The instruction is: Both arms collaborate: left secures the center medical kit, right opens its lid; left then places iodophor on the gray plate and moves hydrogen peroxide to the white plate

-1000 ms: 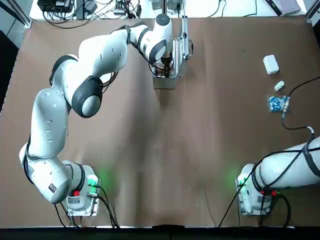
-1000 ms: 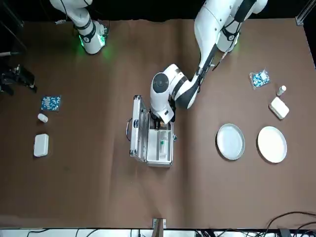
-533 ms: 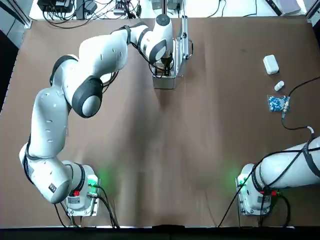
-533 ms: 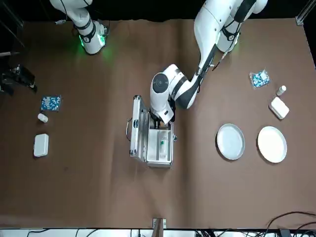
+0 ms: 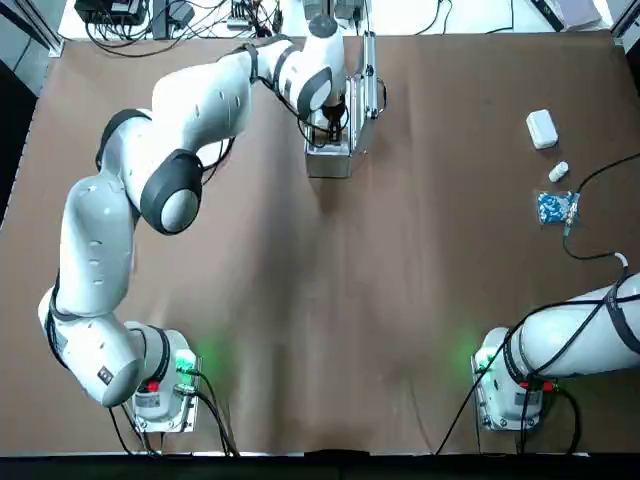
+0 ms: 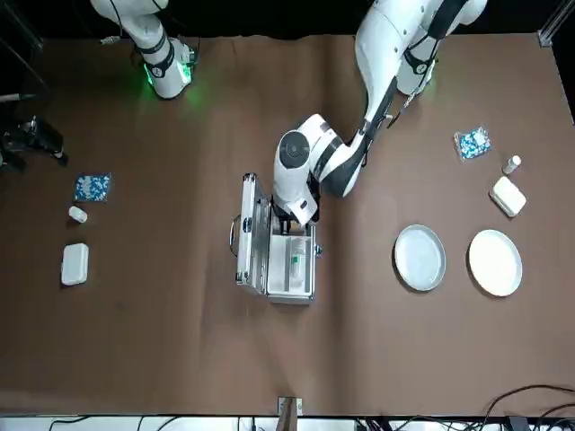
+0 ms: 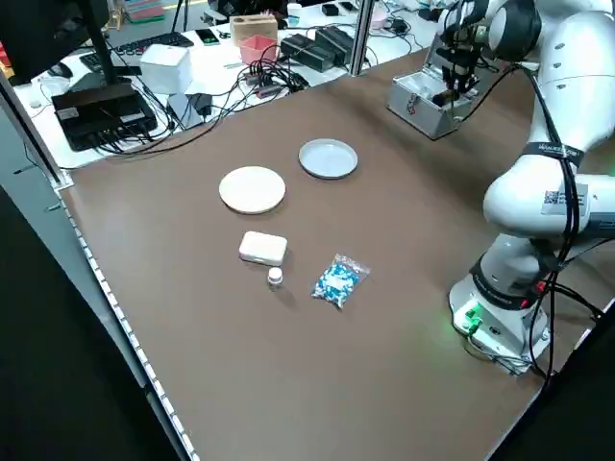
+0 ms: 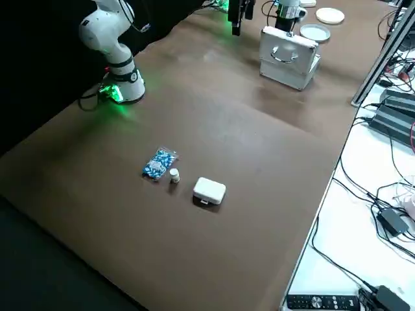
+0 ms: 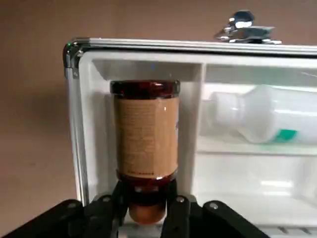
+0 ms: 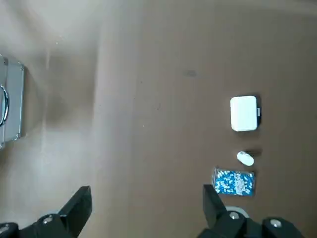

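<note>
The silver medical kit (image 6: pixel 289 280) stands open at mid-table, its lid (image 6: pixel 251 242) upright. My left gripper (image 9: pixel 146 197) reaches into it from above and is shut on the lighter cap of the dark brown iodophor (image 9: pixel 146 131), which sits in one end compartment. In the neighbouring compartment lies the whitish hydrogen peroxide (image 9: pixel 257 116), also seen in the front view (image 6: pixel 295 260). The gray plate (image 6: pixel 419 258) and the white plate (image 6: pixel 495 262) rest side by side on the robot's left, both bare. My right gripper (image 10: pixel 146 208) is open and parked far off at the robot's right.
On the robot's left lie a blue packet (image 6: pixel 472 142), a small bottle (image 6: pixel 512 163) and a rounded white box (image 6: pixel 508 196). A matching blue packet (image 6: pixel 92 187), small bottle (image 6: pixel 78 214) and white box (image 6: pixel 75 264) lie on its right. Cables run along the far edge (image 5: pixel 240 20).
The left arm's wrist has risen slightly over the kit. The right arm has not moved.
</note>
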